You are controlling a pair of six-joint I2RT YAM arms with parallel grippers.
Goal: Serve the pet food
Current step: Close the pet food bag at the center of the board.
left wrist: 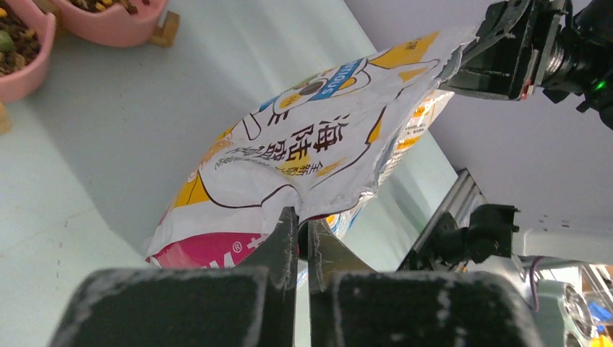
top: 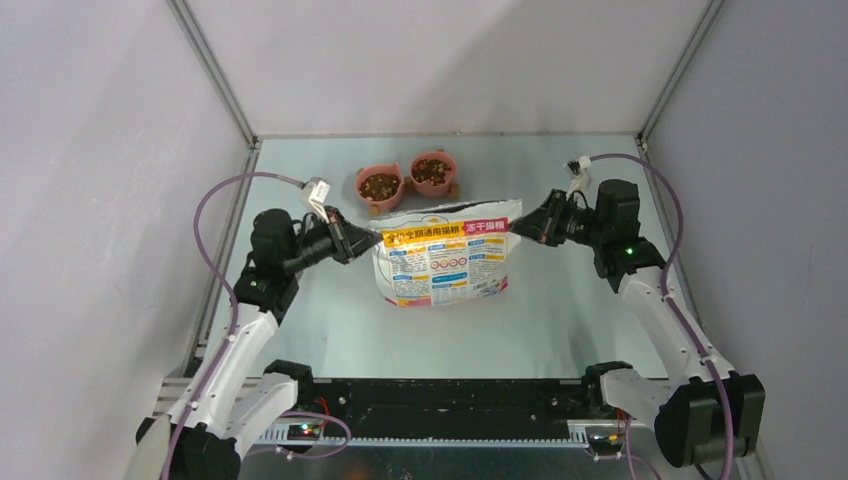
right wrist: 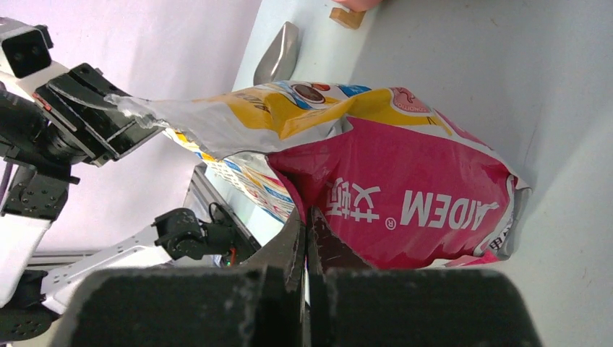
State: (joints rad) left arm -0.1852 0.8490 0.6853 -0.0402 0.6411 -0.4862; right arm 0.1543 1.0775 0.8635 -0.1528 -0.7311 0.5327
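The pet food (top: 380,185), small brown and reddish-brown dry kibble, is found just beyond the far side of the white, yellow and pink printed bag (top: 445,262), heaped in 2 round pink bowls (left wrist: 116,25). The bag is held up off the pale grey bench (top: 560,320) by its top edge, with its lower end resting on the surface. The left pincer (top: 370,240) is clamped on the bag's top left corner and the right pincer (top: 518,228) on its top right corner, so that the top edge is drawn taut between them. A grey metal scoop (right wrist: 278,54) is seen lying to the left of the bag, by the left arm.

Since both bowls are already filled, serving is judged nearly done, and the step in hand appears to be the handling of the bag. Whether its mouth is open cannot be told. For the next move, the 2 grips would have to be moved together, so that the bag is neither torn nor tipped toward the bowls.
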